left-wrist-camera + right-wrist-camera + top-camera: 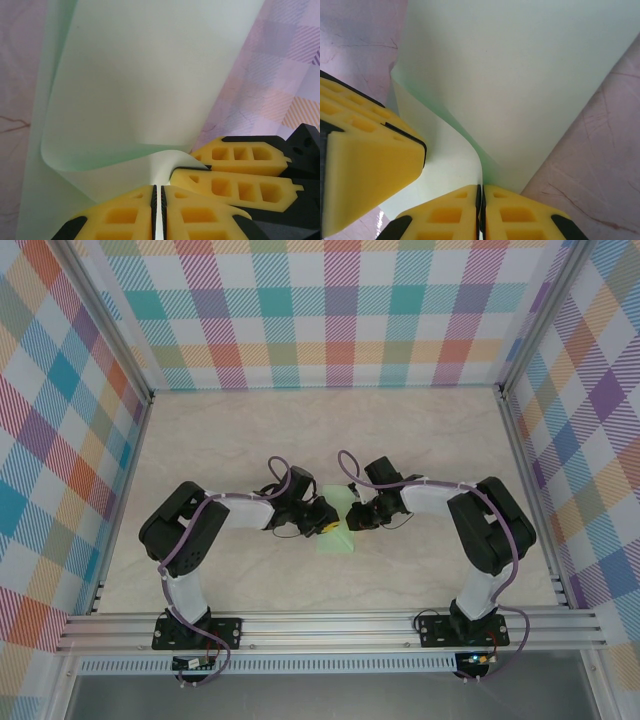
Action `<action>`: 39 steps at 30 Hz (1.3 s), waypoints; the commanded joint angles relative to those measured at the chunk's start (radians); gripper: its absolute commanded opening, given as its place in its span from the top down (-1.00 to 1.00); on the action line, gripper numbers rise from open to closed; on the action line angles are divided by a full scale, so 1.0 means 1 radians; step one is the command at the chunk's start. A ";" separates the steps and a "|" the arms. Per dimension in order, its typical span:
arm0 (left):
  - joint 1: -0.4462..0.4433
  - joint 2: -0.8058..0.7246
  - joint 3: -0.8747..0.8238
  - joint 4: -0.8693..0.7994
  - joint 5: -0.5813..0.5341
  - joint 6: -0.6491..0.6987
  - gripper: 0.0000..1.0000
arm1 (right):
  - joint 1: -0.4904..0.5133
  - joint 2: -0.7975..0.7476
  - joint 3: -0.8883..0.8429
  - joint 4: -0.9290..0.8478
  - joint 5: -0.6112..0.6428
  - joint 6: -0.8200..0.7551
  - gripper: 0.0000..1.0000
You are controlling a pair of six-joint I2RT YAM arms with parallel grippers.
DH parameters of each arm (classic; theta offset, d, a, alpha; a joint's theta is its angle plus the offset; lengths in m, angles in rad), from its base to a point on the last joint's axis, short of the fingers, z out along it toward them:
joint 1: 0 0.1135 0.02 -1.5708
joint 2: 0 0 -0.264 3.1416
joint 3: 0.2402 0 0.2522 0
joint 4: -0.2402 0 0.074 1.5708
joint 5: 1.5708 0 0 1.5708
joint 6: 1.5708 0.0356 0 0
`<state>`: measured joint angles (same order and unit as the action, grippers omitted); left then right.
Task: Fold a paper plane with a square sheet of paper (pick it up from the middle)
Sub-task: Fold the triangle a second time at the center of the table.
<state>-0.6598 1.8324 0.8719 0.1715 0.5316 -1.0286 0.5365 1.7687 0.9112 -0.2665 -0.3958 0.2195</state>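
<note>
The square sheet of paper [336, 541] is pale green and sits at the middle of the table, between the two arms. Both grippers meet over it. My left gripper [327, 525] is shut with its yellow fingertips on the folded-over flap of the sheet. In the left wrist view the sheet [150, 75] curls over in a soft bend and the right gripper's fingers [235, 187] pinch it just beside mine. My right gripper [481, 189] is shut on a raised edge of the paper [520, 75], with the left gripper's finger [365, 170] close at its left.
The beige marbled tabletop [330, 430] stretches behind the arms. Plaid walls [330, 310] enclose the back and both sides. An aluminium rail [330, 625] runs along the near edge, carrying both arm bases.
</note>
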 commanded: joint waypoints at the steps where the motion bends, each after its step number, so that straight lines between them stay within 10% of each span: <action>1: -0.014 0.021 -0.011 0.025 0.011 0.001 0.73 | -0.007 0.017 0.003 0.016 -0.015 -0.014 0.78; 10: -0.014 0.028 -0.038 0.004 -0.013 0.015 0.74 | -0.007 0.013 0.005 0.015 -0.023 0.002 0.70; 23: -0.015 0.056 -0.042 0.008 -0.011 0.027 0.74 | -0.010 -0.232 -0.076 -0.037 0.037 0.168 0.06; 30: -0.015 0.064 -0.037 0.013 -0.010 0.028 0.74 | 0.005 -0.307 -0.172 0.045 -0.155 0.314 0.67; 39: -0.015 0.068 -0.036 0.013 -0.015 0.026 0.75 | 0.104 -0.180 -0.116 0.090 -0.152 0.414 0.80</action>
<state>-0.6601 1.8576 0.8513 0.2173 0.5407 -1.0206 0.6224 1.5448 0.7559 -0.2096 -0.5220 0.5739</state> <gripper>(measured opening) 0.126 0.100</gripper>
